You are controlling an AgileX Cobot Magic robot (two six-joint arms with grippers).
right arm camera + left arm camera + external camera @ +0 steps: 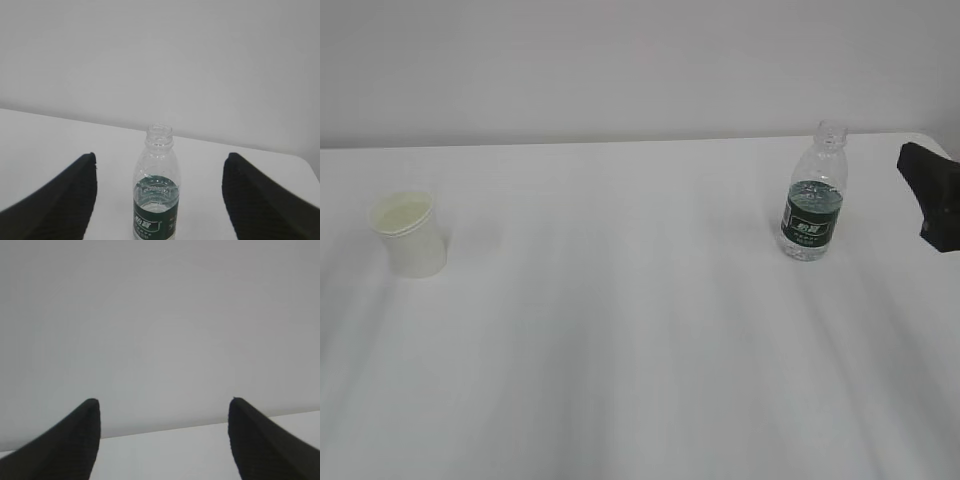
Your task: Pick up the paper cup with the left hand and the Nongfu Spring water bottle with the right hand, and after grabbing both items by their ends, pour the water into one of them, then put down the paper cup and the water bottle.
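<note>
Right tool (157,200) jaws wide apart, nothing held, lined up on the Nongfu Spring water bottle (156,192). Bottle upright on the desk (620,350), capless, water (814,200) up to about the label top. Left tool (164,440) also spread and empty, facing the wall; the cup isn't in its view. Paper cup (409,234) upright at far left, well apart from the bottle, one item per arm. Bottle is near the desk's back-right corner; the middle looks roomy for pouring.
</note>
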